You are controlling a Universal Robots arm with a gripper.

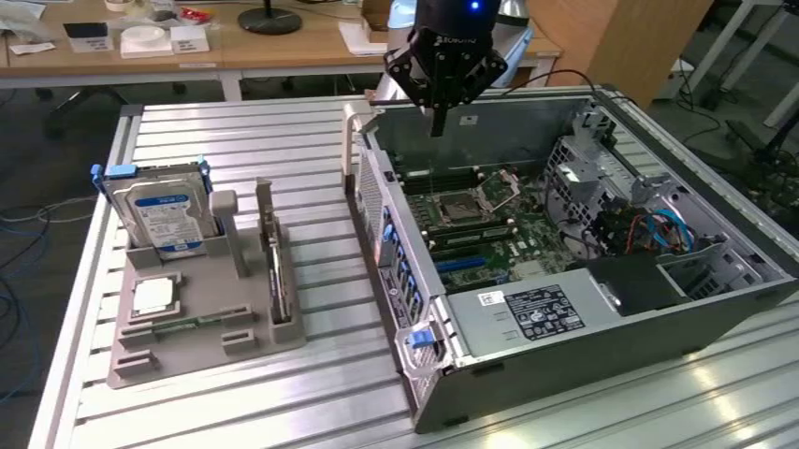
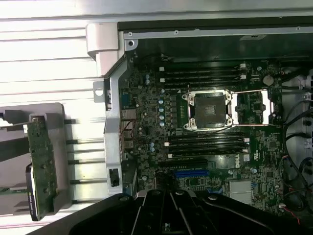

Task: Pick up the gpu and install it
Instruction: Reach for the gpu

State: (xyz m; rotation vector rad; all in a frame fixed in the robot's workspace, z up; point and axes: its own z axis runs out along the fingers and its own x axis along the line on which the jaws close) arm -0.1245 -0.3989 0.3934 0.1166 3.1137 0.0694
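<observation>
Gripper (image 1: 437,129) hangs over the open pc case (image 1: 587,337), fingers together, holding nothing. Gpu (image 1: 277,271) stands on edge in the gray stand (image 1: 187,351), well apart, on the exterior view's left. Pick-up not started, imo. Grabbing needs fingers apart, lined up w/ the card's top edge.
</observation>
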